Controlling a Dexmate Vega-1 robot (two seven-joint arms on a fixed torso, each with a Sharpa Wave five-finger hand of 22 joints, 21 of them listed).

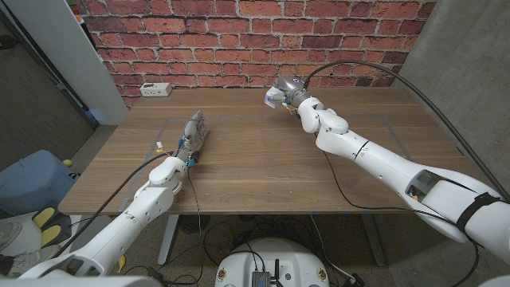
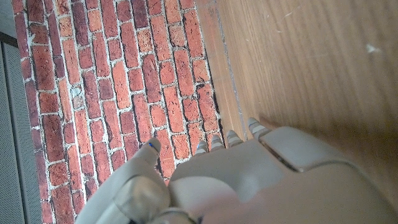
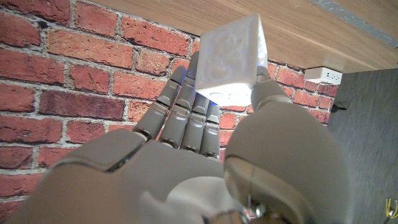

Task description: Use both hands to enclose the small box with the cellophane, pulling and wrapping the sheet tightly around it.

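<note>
Counter (image 1: 263, 159): wooden, set against a brick wall (image 1: 255, 32).

Box (image 3: 229, 59): small, pale, a faint pattern on its faces. Lifted clear of the counter at the far side, right of centre, in the right hand's grasp. In the head view it shows as a small whitish bundle (image 1: 275, 97) at that hand's tip. Whether a film already covers it cannot be told.

Right hand (image 3: 205, 124): at the end of an arm stretched across from the near right corner; fingers (image 3: 180, 106) lie up one side of the box, thumb against the other, the box pinched between them. In the head view it sits over the far edge (image 1: 288, 94).

Left hand (image 1: 191, 139): at the counter's left part, standing up on or just above the wood, fingers pointing toward the wall. From its wrist camera, the back of the hand (image 2: 249, 180) with fingertips side by side; nothing is seen in it. Released, not clenched.

Cellophane (image 1: 171, 131): none to be seen on the counter; the thin lines by the left hand are grey tape.

Power strip (image 1: 155, 89): white, at the far left corner by the wall.
</note>
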